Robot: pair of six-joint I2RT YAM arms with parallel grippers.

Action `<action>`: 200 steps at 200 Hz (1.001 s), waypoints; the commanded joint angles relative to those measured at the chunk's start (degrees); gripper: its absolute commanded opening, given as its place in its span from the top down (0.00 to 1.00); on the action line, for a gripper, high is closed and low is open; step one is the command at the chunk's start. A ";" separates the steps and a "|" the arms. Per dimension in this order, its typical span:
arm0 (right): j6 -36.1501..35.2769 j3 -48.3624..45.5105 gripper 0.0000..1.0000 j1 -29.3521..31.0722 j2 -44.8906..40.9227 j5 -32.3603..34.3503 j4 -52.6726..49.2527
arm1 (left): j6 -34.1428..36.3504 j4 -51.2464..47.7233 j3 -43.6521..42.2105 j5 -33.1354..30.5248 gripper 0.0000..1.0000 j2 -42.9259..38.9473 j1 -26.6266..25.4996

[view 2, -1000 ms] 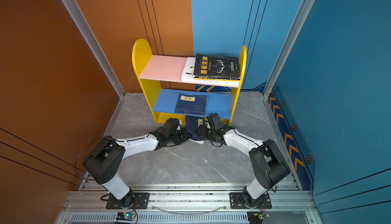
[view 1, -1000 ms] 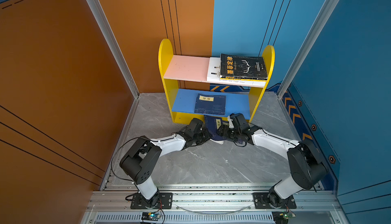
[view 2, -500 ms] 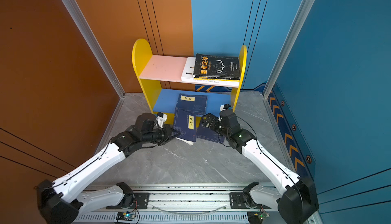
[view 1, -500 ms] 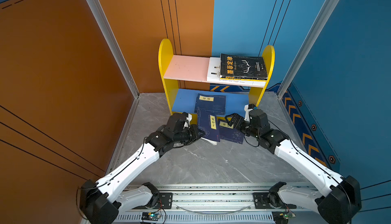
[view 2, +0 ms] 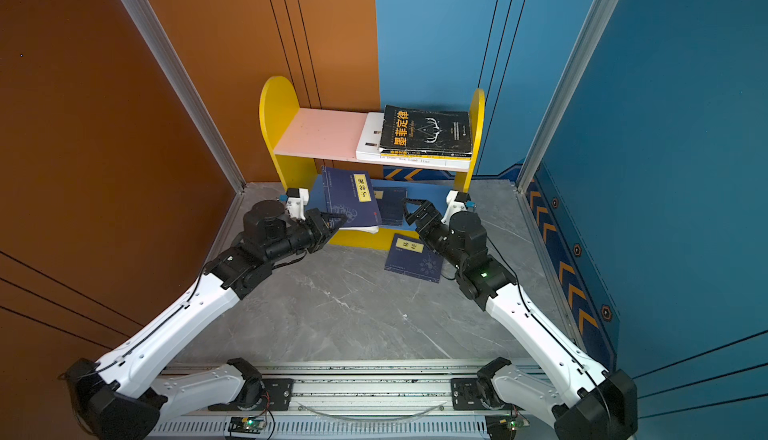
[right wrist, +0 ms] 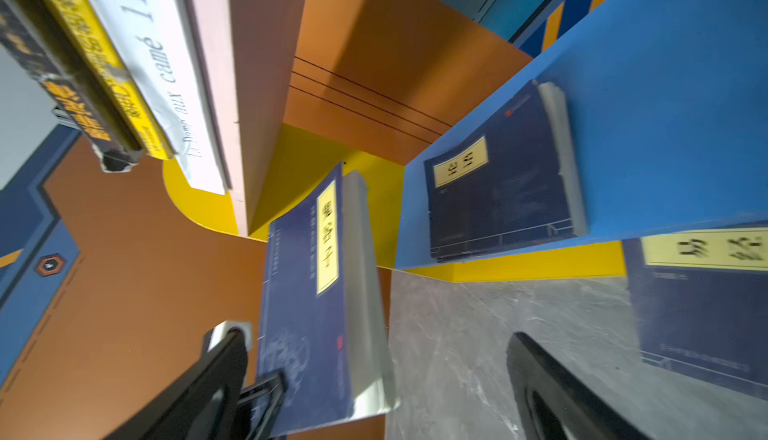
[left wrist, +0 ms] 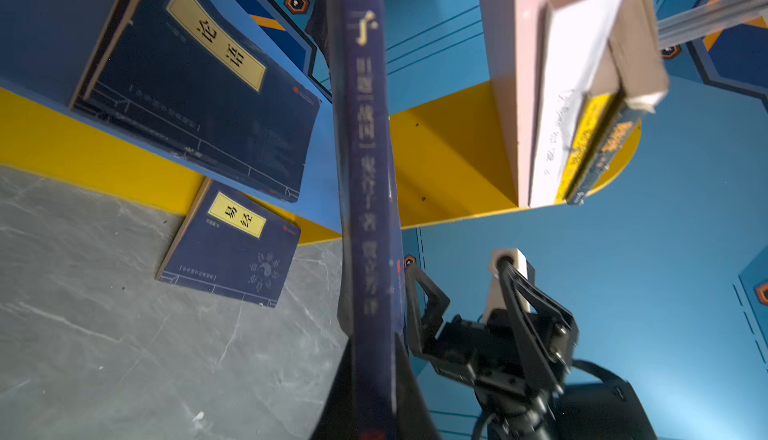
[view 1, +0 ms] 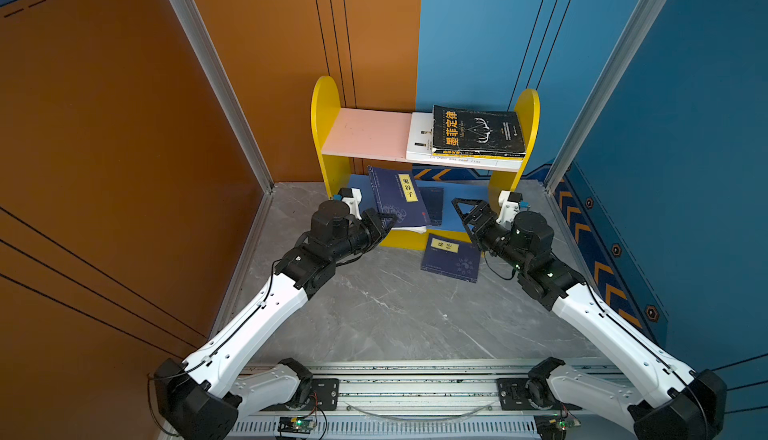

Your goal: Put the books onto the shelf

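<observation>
Pointing lengthwise toward shelf, navy book clamped in left pincer; right pincer apart.

The setting is a purpose-built robot test cell. Flat orange wall panels and blue wall panels enclose it, joined by aluminium corner posts. The floor is a grey marble-pattern sheet. An aluminium rail along the front edge carries the bases of two white-and-black robot arms, with exposed circuit boards below it. Orange chevron decals mark the lower wall. A small yellow shelf stands at the back wall.
</observation>
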 commanded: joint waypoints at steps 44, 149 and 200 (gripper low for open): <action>8.29 -1.40 0.07 6.37 7.11 -1.93 13.23 | -5.80 19.68 -0.27 -8.98 1.00 5.03 0.25; 12.93 8.89 0.19 8.32 22.19 -1.03 24.15 | -10.22 25.30 -2.15 -11.88 1.00 6.94 -3.15; 13.90 11.11 0.34 8.61 25.55 1.12 25.42 | -11.23 25.78 -2.33 -11.31 1.00 6.41 -3.31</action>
